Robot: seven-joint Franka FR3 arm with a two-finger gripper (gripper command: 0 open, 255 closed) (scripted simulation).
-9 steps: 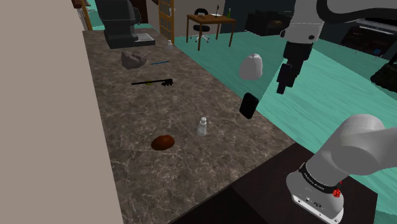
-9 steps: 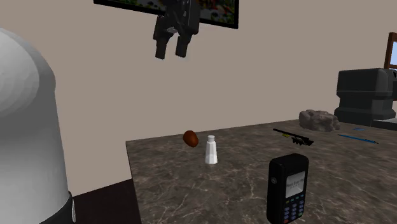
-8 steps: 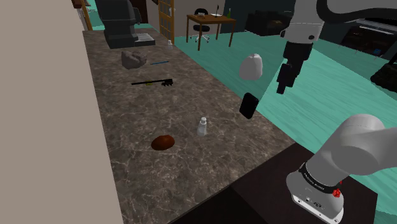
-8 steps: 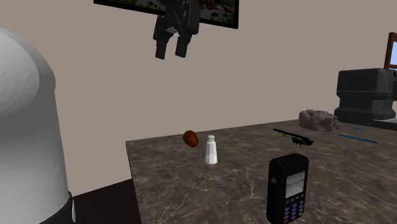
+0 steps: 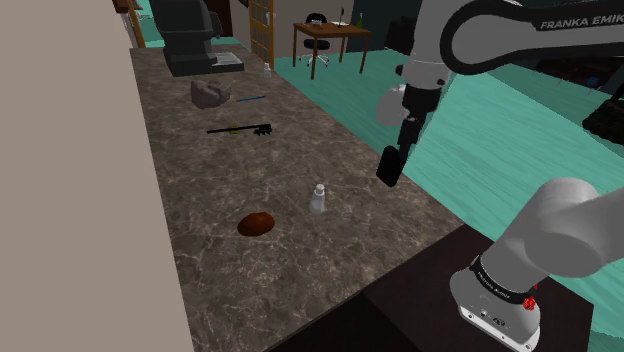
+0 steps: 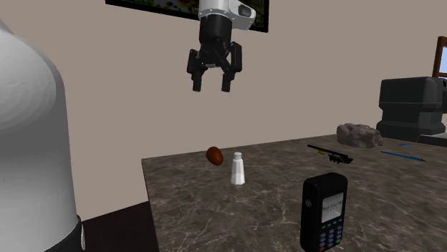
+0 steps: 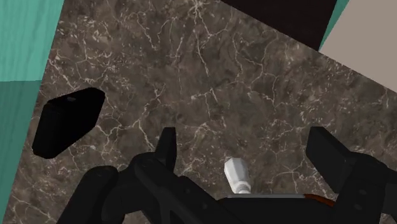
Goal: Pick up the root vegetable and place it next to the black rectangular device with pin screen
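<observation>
End effector (image 6: 210, 86) is all black, fingers spread, holding nothing, hanging high over the tabletop (image 5: 300, 270) (dark brown veined marble).

Target is the reddish-brown oval root vegetable (image 5: 257, 223). It lies flat on the tabletop on the wall side, well in from the open edge. From the end effector it is down and across toward the wall. In the second exterior view it sits almost straight beneath the fingers (image 6: 195, 80), but the shoulder view puts the end effector out near the open edge, so there is real lateral travel to make. The long axis looks roughly parallel to the stand-end edge, so I'd close the fingers across it.

A small white shaker bottle (image 5: 318, 198) stands upright between the vegetable and the black rectangular card terminal with keypad and screen (image 6: 324, 212). It is near the vegetable but apart from it, and it is the obstacle on the direct line.

The terminal stands upright at the open edge. There is bare marble around it for the drop, but I'd stay on the inboard side because the edge is close.
</observation>
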